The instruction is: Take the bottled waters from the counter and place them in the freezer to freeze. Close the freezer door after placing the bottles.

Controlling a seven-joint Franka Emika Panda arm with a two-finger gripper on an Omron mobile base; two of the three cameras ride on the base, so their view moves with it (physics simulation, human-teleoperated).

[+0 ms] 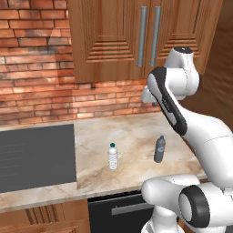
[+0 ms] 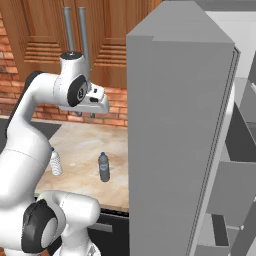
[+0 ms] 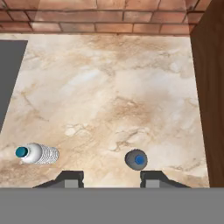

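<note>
Though apart, both bottled waters (image 1: 113,156) stand upright

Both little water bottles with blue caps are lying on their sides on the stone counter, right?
No. The clear ribbed bottle and the dark grey bottle both stand upright on the beige marbled stone counter, as the left base view shows.
</note>
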